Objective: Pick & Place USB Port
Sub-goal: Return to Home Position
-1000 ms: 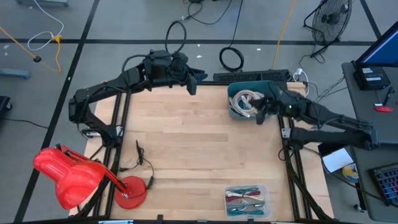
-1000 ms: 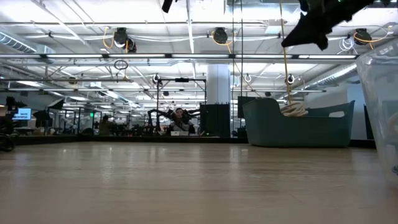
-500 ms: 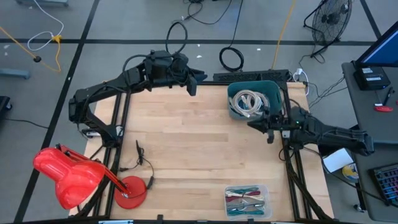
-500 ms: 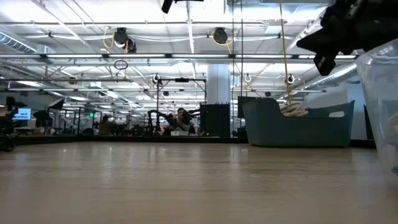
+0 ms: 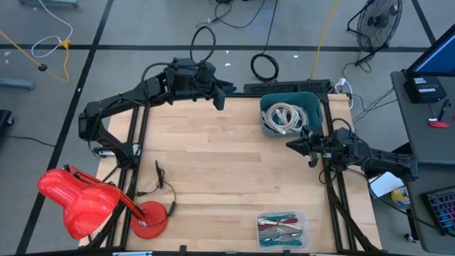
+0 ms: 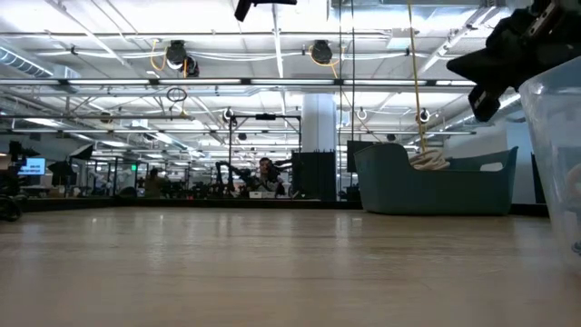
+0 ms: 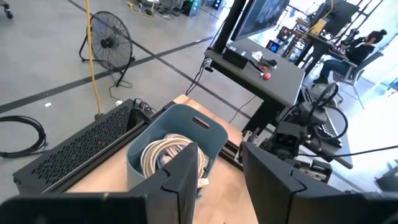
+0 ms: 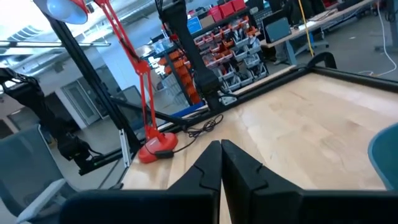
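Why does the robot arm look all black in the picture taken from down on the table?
Low view: the bright ceiling glows behind the right arm, so it shows as a black shape. High view: the light is even, and the right pincer, shut, hangs near the blue bin; the left pincer waits open at the table's far edge.

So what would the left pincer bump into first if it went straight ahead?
Probably the blue bin holding pale coiled cables; the left pincer points right at it, though it might pass just above.
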`<state>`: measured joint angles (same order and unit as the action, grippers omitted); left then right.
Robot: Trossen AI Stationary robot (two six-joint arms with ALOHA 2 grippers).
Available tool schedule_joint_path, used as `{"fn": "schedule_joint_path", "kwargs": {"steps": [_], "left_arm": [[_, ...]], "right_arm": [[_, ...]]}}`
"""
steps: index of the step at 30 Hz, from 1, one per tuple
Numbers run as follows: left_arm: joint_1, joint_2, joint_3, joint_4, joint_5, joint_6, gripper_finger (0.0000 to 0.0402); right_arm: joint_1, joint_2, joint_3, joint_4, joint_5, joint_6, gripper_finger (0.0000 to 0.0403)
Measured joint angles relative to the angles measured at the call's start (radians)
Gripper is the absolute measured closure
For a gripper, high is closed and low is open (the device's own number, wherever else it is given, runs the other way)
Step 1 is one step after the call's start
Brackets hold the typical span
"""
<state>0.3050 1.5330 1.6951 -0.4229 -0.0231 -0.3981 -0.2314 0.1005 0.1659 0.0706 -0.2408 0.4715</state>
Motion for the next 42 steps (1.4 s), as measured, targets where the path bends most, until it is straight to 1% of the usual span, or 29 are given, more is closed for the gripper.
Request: {"fn": "schedule_joint_path", "kwargs": {"steps": [7,11,16,21,24,26,28,29,33,38,42], "left_arm": [[-0.002,0.0,0.0,0.0,0.0,-0.009,0.0273],[-0.002,0.0,0.0,0.0,0.0,-0.011,0.0273],[0.0,0.0,0.0,0.0,0.0,-0.011,0.0273],[0.002,0.0,0.0,0.0,-0.001,-0.015,0.0273],[0.002,0.0,0.0,0.0,-0.001,-0.016,0.0273],[0.002,0.0,0.0,0.0,0.0,-0.022,0.0273],[0.002,0.0,0.0,0.0,-0.001,-0.022,0.0273],[0.002,0.0,0.0,0.0,-0.001,-0.021,0.0273],[0.006,0.0,0.0,0.0,0.0,-0.019,0.0273],[0.01,0.0,0.0,0.0,0.004,-0.019,0.0273],[0.013,0.0,0.0,-0.001,0.006,-0.018,0.0273]], "right_arm": [[0.04,-0.031,-0.051,0.001,0.0,-0.043,0.0403],[0.087,-0.038,-0.088,0.008,0.002,-0.057,0.0403],[0.173,-0.047,-0.123,0.007,0.004,-0.039,0.0403],[0.244,-0.048,-0.125,0.004,0.082,-0.088,0.0403],[0.266,-0.048,-0.126,-0.003,0.13,-0.091,0.0403],[0.274,-0.048,-0.126,-0.014,0.139,-0.095,0.0403],[0.273,-0.048,-0.127,-0.048,0.128,-0.115,0.0403],[0.272,-0.046,-0.127,-0.069,0.104,-0.132,0.0403],[0.274,-0.005,-0.127,-0.062,-0.017,-0.21,0.0403],[0.274,0.049,-0.127,-0.067,-0.022,-0.271,0.0403],[0.274,0.099,-0.127,-0.073,0.001,-0.273,0.0403]]}}
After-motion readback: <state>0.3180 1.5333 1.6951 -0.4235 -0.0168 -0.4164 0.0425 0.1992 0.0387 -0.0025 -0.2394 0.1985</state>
